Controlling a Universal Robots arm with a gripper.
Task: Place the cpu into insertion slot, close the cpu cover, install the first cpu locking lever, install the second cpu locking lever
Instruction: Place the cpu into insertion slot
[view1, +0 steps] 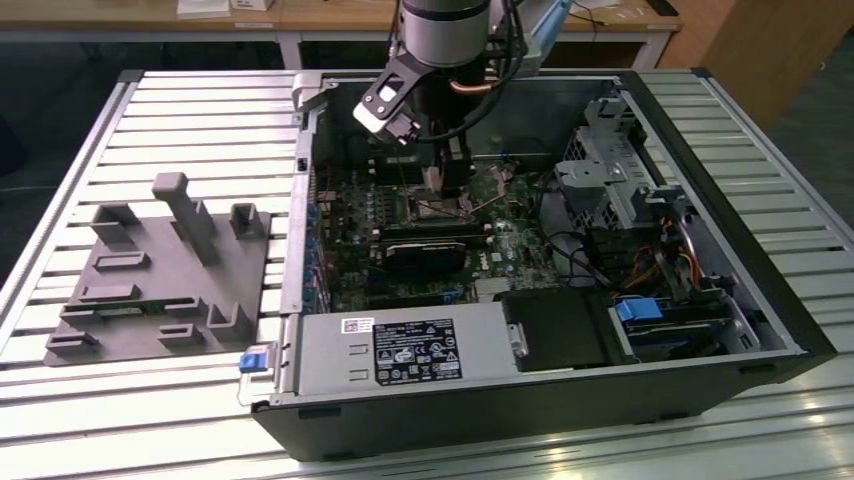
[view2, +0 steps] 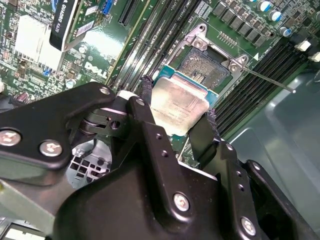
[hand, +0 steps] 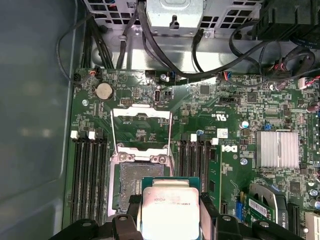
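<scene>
The cpu (hand: 170, 212) has a pale metal top with a dull, faintly brushed sheen. The fingers (view2: 150, 120) of the pincer (view2: 177, 114) gripping it are matt black with rough-edged tips and bright steel screws. The cpu cover (hand: 142, 111) is thin bare silvery metal, the motherboard (hand: 240, 100) glossy green with a ribbed silver heatsink (hand: 277, 148), and the desk (view1: 200, 120) is slatted pale metal bearing a matt grey plastic fixture (view1: 160, 270).

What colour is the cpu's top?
The cpu is pale silvery-grey on top, clearest in the first wrist view.
</scene>
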